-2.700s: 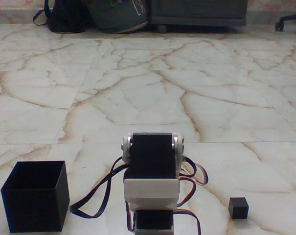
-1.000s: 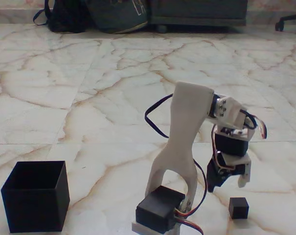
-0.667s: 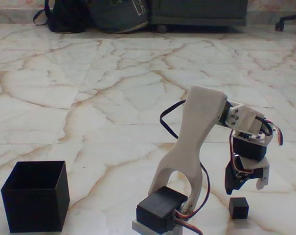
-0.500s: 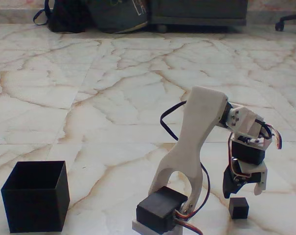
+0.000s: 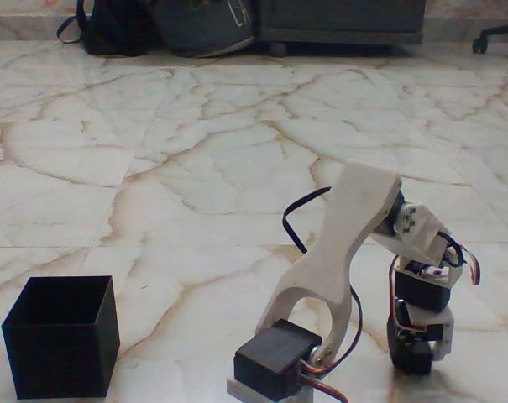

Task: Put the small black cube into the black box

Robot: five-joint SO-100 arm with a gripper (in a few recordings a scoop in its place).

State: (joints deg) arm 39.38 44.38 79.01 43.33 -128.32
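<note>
1. The black box [image 5: 60, 348] stands open-topped on the marble floor [image 5: 195, 168], lower left.
2. Well to its right, the gripper [image 5: 415, 353] is lowered around the small black cube [image 5: 412, 359]; whether it is clenched I cannot tell.

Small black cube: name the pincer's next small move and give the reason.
Probably close the pincer. In the fixed view it sits low on the floor, right where the small black cube lies, fingers either side of it. Whether they already grip cannot be told. The black box waits far left.
</note>
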